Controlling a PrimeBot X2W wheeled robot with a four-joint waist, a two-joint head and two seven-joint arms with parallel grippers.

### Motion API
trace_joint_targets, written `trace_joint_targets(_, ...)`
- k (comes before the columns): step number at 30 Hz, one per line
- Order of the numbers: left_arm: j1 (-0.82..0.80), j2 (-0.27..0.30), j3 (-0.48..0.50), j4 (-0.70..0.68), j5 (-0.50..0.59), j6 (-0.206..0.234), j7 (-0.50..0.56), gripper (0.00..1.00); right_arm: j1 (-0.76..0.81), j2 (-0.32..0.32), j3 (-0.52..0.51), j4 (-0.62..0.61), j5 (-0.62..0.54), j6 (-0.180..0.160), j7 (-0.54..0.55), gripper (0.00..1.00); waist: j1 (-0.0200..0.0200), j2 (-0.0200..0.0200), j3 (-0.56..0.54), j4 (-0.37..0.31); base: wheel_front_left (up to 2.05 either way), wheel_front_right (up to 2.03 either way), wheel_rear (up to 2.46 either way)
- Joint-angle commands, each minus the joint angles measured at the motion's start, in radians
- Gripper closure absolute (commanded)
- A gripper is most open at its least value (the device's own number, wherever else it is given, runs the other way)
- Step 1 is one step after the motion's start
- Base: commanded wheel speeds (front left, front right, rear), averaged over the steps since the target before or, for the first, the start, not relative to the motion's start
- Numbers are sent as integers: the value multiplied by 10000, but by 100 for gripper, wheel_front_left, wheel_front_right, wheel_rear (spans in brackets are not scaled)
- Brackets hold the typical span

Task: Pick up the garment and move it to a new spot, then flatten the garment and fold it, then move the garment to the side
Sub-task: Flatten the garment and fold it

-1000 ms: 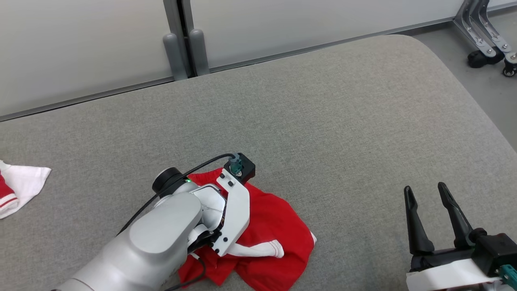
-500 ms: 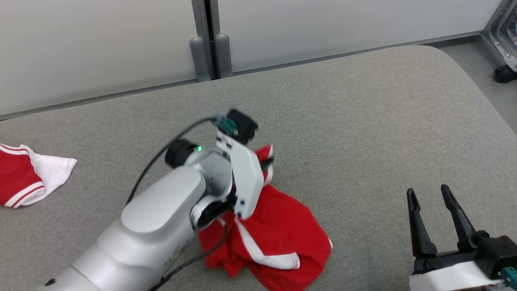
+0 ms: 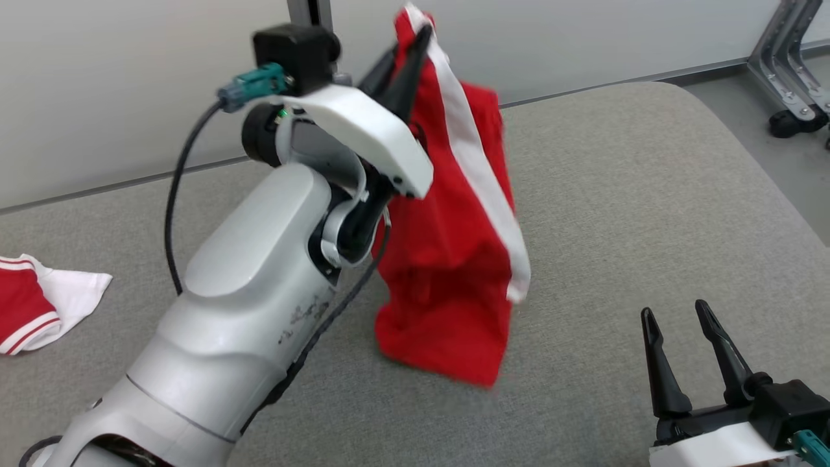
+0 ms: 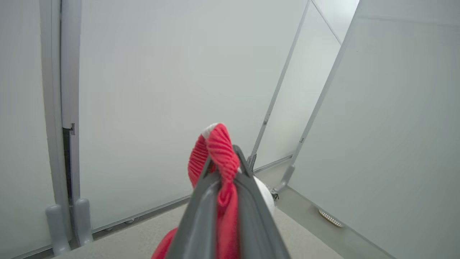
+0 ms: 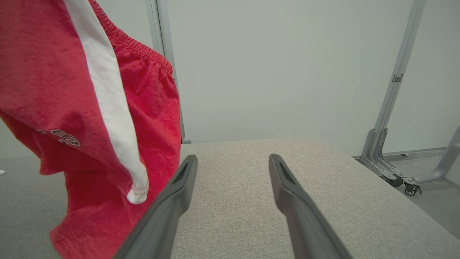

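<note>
Two dark fingers of the left gripper (image 3: pixel 415 45) are clenched on a bunched fold of the garment (image 3: pixel 447 259), a pair of red shorts with a white side stripe (image 3: pixel 483 175). The arm is raised high in front of the pale wall panels (image 3: pixel 130 78), so the shorts hang down from the fingertips over the middle of the grey padded surface (image 3: pixel 616 181). In the left wrist view the red cloth is squeezed between the two fingers and pokes out as a ribbed loop above their tips. The lower hem is blurred in the head view, and whether it touches the padding cannot be told. From the right wrist view the shorts hang at the left, with an elastic waistband and a small printed mark near one leg.

At the lower right of the head view the right gripper (image 3: pixel 675 311) sits low over the padding, its jaws spread wide with nothing between them, well apart from the shorts. A second piece of clothing (image 3: pixel 39 305), red and white, lies flat at the far left edge of the padding. A wheeled metal frame (image 3: pixel 788 97) stands on the floor beyond the right corner
</note>
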Motion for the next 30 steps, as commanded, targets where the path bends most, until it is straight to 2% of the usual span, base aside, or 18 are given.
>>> trace_joint_targets(1,-328,-72,295,61,-72,236,-676,100,73,-44,9,28,-11,1,-53,0,0,0,-91,-131,0,0,0)
trace_joint_targets(5,-456,-196,646,84,-553,574,-2017,100,42,-44,49,59,-14,1,-53,0,0,0,-148,-232,0,0,0)
trace_joint_targets(10,353,-185,134,-600,-1388,547,-2500,100,24,-42,-52,33,-21,1,-53,0,0,0,-117,-158,0,0,0)
trace_joint_targets(12,969,-176,338,-953,-1344,414,-2532,100,70,-47,-126,29,-31,1,-53,0,0,0,-115,-82,0,0,0)
trace_joint_targets(14,1891,-193,584,-1280,-1035,121,-2530,100,114,-42,-190,20,-45,1,-53,0,0,0,-121,19,0,0,0)
trace_joint_targets(17,3607,-211,873,-1675,-801,-751,-2516,100,216,-44,-289,3,-81,1,-53,0,0,0,-130,245,0,0,0)
trace_joint_targets(19,4670,-119,1252,-1821,-612,-1148,-2518,100,310,-44,-356,10,-110,1,-53,0,0,0,-166,401,0,0,0)
trace_joint_targets(23,6196,1,1907,-1927,-265,-1440,-2519,100,419,-45,-448,-3,-173,1,-53,0,0,0,-198,699,0,0,0)
trace_joint_targets(27,7858,-75,2997,-2044,-18,-1857,-2520,100,574,-47,-450,4,-224,1,-53,0,0,0,-271,1084,0,0,0)
trace_joint_targets(30,8771,-141,3420,-2115,97,-2144,-2519,100,657,-68,-454,10,-282,1,-53,0,0,0,-350,1334,0,0,0)
